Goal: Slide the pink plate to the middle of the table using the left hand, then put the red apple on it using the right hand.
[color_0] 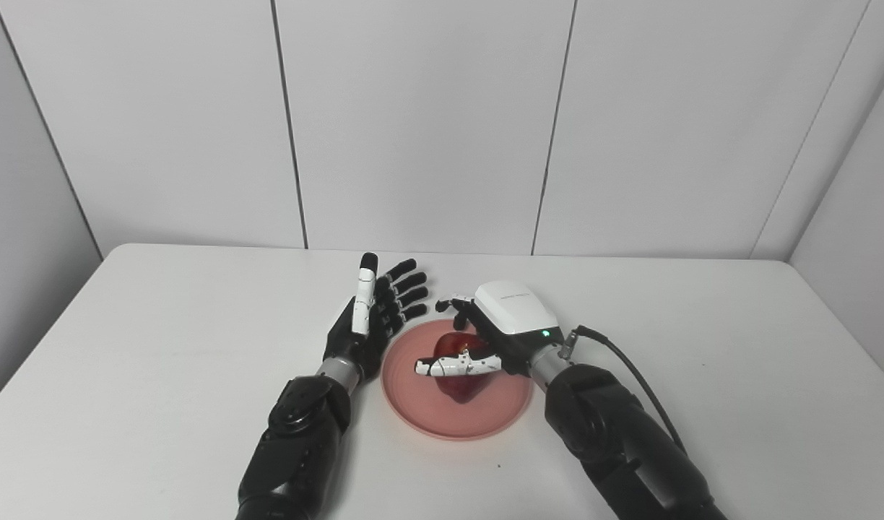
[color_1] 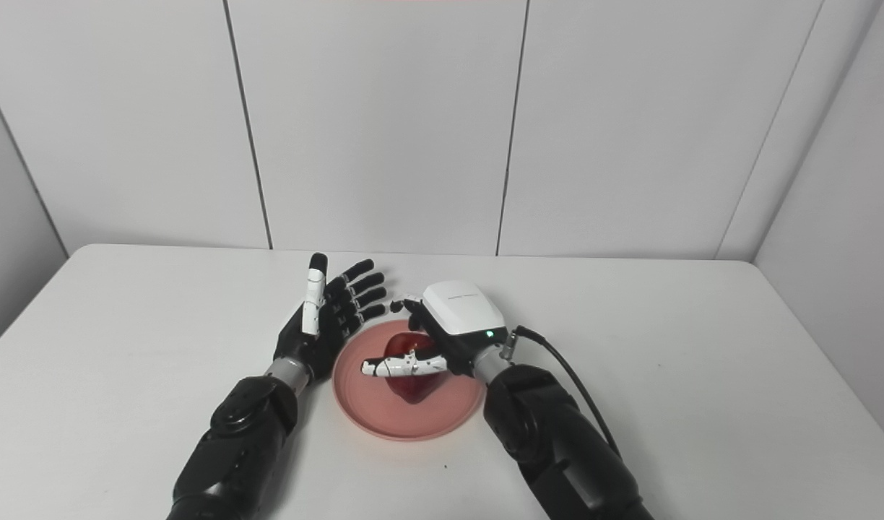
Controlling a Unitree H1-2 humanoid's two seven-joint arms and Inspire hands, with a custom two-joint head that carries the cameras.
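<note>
A pink plate [color_0: 420, 404] is seen on the white table [color_0: 124, 361], near the table's middle and toward its near edge. One thing is held in the plate: a red apple [color_0: 462, 379], set upright near the plate's centre. The apple is wrapped by the right hand [color_0: 485, 339], reached in from 4 o'clock of the plate, with the thumb laid across the apple's front and the fingers curled round its far side; whether the apple's weight is borne by the plate or by the hand cannot be told. The left hand [color_0: 373, 318] is kept empty at 10 o'clock of the plate, just beside the rim, palm turned inward and fingers spread apart.
</note>
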